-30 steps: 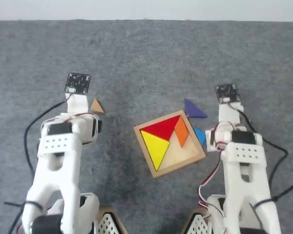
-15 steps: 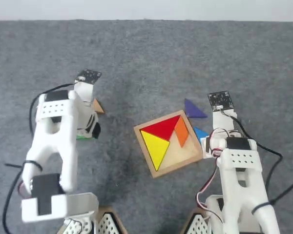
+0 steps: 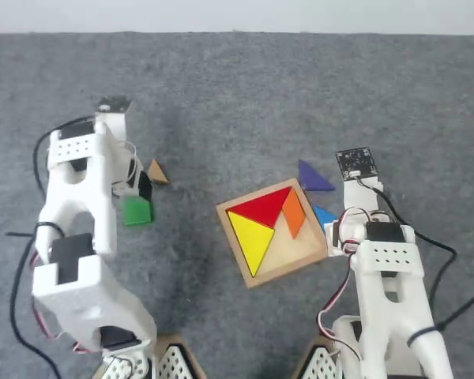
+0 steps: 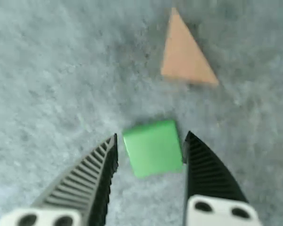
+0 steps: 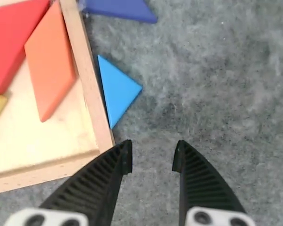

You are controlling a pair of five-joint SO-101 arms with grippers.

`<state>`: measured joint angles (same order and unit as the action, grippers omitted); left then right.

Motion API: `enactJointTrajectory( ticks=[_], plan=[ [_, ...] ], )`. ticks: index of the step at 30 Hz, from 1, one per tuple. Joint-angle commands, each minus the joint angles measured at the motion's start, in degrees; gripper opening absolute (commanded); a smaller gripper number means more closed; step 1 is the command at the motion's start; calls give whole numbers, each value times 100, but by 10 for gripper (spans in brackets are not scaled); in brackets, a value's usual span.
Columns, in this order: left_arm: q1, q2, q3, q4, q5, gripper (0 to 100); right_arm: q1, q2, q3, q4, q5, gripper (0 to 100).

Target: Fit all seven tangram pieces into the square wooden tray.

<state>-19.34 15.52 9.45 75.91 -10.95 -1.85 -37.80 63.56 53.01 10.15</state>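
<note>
Legible text, numbers, labels, signs: none found on any surface. The black circuit board (image 3: 355, 163), mounted on the wrist behind the right pincer (image 5: 152, 157), shows a few pale specks. They are too small to read as characters.
</note>
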Motion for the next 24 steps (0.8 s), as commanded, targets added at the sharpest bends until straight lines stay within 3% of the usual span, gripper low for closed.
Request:
enactJointTrajectory(
  ticks=[1,10,18,24],
  plan=[
    [220,9,-813,-211,334,221,-22,13,-44,-101,26,176],
    [1073,1231,-2185,18,1468,221,-22,13,88,-268,26,175],
    [888,2541,-3785,1116,1890,218,-22,4,79,-259,26,176],
    [818,2549,-3960,1556,1881,218,-22,-4,70,-259,26,176]
  ],
)
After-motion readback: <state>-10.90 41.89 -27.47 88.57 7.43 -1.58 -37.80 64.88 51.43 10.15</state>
